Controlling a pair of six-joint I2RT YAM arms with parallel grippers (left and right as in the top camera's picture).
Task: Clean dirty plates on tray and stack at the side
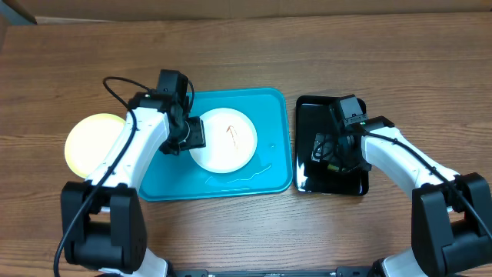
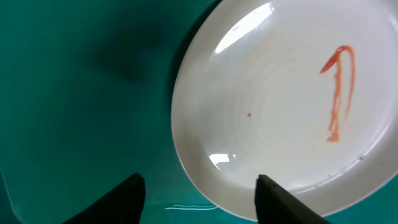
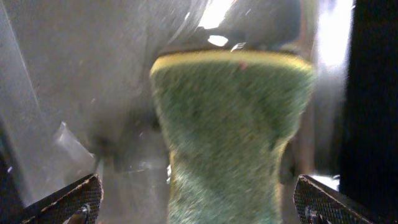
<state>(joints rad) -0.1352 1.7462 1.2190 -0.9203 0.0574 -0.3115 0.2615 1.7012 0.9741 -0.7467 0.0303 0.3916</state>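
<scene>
Two white-shelled arms with black joints and black claws.
Behind the left claw [image 1: 188, 135] runs a smooth white link [image 1: 127, 154] with a thin black cable [image 1: 106, 85] looping above it. The right claw [image 1: 327, 150] has a matching link [image 1: 400, 150] behind it. Both arms end in blocky black shoulders [image 1: 100, 223]. The right claw's pads [image 3: 68, 199] are finely textured.
</scene>
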